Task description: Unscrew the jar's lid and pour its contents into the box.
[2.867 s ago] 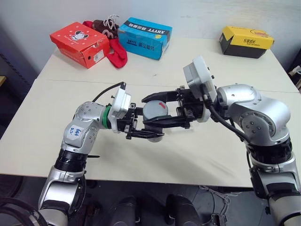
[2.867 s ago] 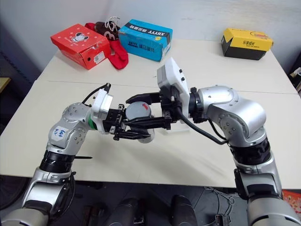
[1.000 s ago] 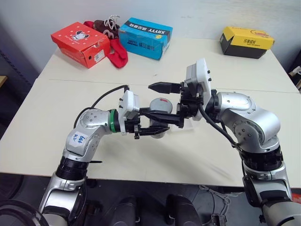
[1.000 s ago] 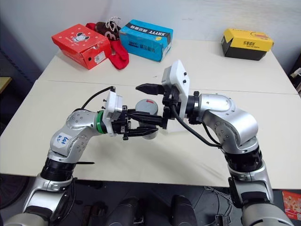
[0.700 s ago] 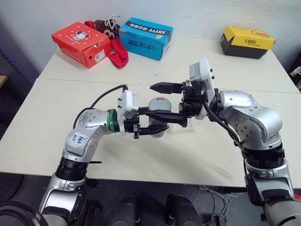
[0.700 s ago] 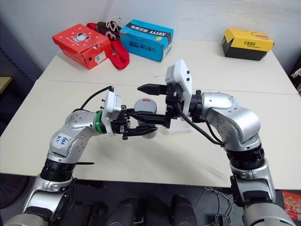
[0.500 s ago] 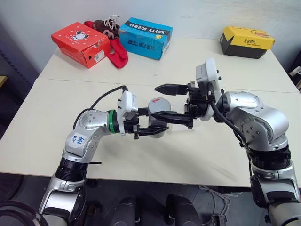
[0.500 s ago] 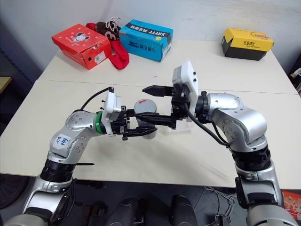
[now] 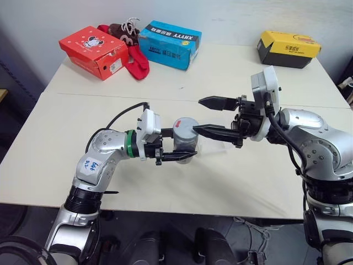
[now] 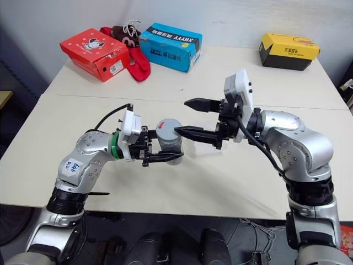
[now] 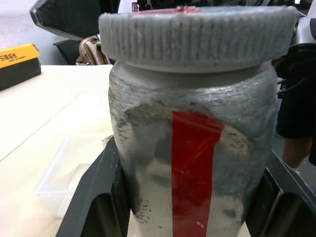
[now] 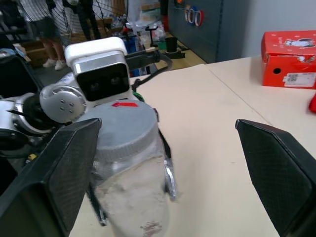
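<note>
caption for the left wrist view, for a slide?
Left gripper clamps the red-striped jar, ribbed grey lid still on; clear box behind.

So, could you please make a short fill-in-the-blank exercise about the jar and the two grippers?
1. The left gripper is shut on the ___.
2. The lid is still ___ the jar.
3. The right gripper stands ___, its fingers apart from the lid.

Missing words: jar; on; open
</note>
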Robot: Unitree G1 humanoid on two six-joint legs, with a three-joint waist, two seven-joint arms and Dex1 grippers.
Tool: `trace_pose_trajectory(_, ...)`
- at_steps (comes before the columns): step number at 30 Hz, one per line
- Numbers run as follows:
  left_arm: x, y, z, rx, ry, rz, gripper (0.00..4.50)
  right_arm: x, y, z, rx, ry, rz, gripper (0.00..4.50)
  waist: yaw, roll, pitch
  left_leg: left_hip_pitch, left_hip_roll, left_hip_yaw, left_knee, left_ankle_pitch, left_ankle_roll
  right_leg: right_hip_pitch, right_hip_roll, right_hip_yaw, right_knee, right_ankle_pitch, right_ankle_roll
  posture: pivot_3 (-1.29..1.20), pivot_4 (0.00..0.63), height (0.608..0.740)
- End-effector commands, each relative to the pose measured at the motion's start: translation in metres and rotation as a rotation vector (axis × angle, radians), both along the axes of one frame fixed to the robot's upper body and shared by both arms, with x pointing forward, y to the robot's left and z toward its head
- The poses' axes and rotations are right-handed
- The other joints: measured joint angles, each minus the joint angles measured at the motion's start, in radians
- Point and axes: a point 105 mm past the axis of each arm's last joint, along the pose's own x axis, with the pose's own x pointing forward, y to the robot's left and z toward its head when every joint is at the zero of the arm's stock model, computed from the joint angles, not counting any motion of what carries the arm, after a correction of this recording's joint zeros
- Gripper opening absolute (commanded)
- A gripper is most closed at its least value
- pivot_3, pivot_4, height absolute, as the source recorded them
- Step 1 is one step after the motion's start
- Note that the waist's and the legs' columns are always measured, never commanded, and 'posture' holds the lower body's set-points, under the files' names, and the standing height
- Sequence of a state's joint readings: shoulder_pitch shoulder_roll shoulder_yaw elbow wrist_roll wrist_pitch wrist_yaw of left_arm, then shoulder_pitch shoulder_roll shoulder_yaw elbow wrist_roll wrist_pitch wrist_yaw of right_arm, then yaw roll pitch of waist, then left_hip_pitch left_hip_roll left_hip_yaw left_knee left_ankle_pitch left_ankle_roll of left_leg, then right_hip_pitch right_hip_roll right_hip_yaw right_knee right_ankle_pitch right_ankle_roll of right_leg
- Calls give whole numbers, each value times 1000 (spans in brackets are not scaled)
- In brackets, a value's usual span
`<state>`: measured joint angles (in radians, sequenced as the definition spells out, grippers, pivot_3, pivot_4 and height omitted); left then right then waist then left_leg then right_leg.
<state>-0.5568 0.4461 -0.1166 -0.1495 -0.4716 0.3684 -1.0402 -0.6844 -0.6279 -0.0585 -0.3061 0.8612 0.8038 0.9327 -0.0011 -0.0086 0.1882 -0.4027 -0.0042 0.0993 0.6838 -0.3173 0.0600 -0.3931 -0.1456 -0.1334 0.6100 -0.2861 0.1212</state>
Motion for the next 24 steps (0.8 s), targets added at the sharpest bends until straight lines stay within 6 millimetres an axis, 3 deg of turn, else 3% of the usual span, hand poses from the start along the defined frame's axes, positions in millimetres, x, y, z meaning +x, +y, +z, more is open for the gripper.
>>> trace_pose_trajectory(1,-4,0,9,-11,-51,-14,2316,-17,7,21,40,-66,61,4450,0,0,0,0,0,0,0,0,0,0,0,0,0,0,0,0,150,740)
trace_pose_trajectory(9,-4,-3,8,-10,-37,-21,2316,-13,42,16,9,-121,50,4450,-1,0,0,0,0,0,0,0,0,0,-1,1,0,0,0,0,150,740)
trace_pose_trajectory(24,-4,-3,6,-6,-34,-12,2316,-2,40,7,-15,-143,26,4450,0,0,0,-1,-1,-1,0,0,0,0,0,-1,0,0,0,0,150,740)
